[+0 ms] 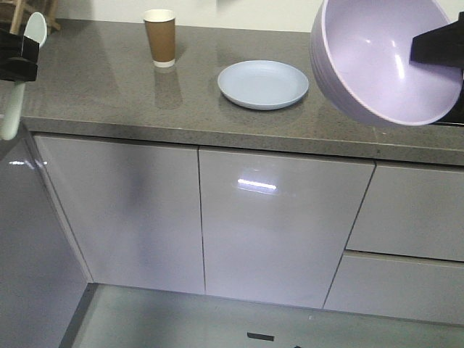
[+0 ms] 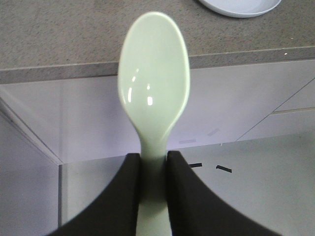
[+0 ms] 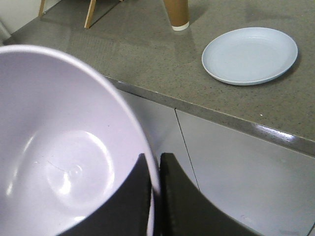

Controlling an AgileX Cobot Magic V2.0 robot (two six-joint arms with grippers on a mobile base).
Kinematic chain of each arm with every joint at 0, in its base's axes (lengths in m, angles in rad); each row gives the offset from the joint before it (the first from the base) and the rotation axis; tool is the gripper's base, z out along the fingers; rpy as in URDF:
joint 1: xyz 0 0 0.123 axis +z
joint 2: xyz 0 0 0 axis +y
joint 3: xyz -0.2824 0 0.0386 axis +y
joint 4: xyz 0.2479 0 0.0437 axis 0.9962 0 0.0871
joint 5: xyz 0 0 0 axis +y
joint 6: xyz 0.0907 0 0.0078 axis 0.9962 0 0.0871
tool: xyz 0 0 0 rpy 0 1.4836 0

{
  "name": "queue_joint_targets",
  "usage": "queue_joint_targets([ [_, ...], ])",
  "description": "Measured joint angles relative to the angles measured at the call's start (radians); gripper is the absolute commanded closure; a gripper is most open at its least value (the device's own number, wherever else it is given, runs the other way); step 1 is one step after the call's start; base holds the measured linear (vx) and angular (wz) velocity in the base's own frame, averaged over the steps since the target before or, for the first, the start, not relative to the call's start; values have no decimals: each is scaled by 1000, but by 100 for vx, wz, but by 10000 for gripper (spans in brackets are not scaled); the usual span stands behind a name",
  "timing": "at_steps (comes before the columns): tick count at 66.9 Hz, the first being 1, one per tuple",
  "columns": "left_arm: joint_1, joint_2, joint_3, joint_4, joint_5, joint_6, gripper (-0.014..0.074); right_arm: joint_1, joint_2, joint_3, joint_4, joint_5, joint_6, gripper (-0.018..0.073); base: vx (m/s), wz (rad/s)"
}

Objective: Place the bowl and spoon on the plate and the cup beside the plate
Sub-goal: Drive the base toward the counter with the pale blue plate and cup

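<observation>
Left gripper (image 2: pixel 153 160) pinches one pale mint-green plastic spoon (image 2: pixel 153 83) by the handle; right gripper (image 3: pixel 155 162) clamps the rim of one deep lavender plastic bowl (image 3: pixel 64 162), both aloft. On the grey speckled counter (image 1: pixel 94 94): one round pale-blue plate (image 1: pixel 262 84), one brown paper cup (image 1: pixel 160 38), apart

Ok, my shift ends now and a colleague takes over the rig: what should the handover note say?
Now: left end effector shut on spoon, held in the air before the counter. The right end effector is shut on the rim of the bowl, which is lifted and tilted.
On counter: plate bare; cup upright, back-left of it, apart.
Done: spoon and bowl grasped.
Left: bowl and spoon onto plate, cup beside plate.
</observation>
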Motion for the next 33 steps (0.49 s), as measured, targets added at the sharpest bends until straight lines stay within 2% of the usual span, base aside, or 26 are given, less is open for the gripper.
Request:
queue_joint_targets([
  [33, 0, 0, 0, 0, 0, 0, 603, 0, 0, 0, 0, 0, 0, 565, 4, -14],
])
